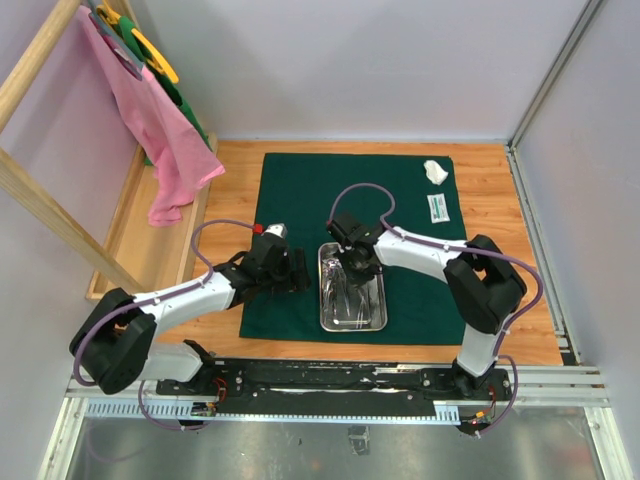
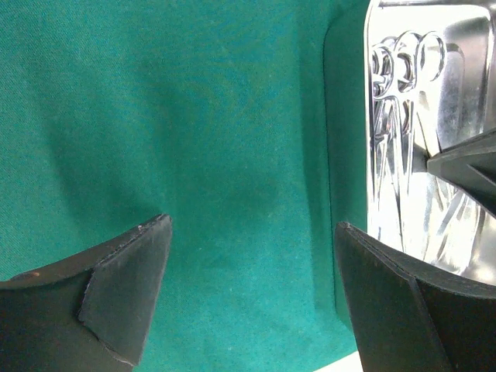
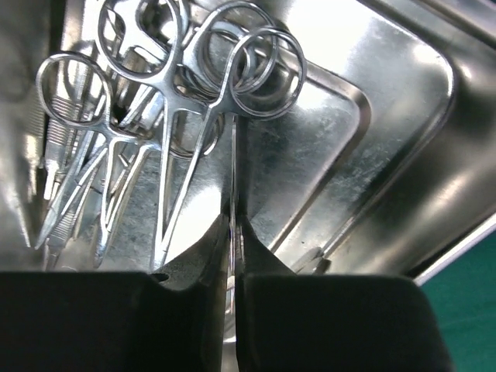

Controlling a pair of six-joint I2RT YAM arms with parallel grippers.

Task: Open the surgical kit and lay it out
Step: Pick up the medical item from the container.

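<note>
Grips likely light, stiff, slippery forceps (image 3: pixel 232 155) by the shank with clenched right gripper (image 3: pixel 232 248) at frame bottom, left gripper (image 2: pixel 252 232) spread empty over cloth (image 2: pixel 194 116).

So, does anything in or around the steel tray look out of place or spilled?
Nothing is spilled or damaged. Only the thin steel ring-handled forceps look untidy: they lie crossed in a heap in the shiny rectangular steel tray, and the right hand is shut on one of them. The dark green cloth lies flat.
</note>
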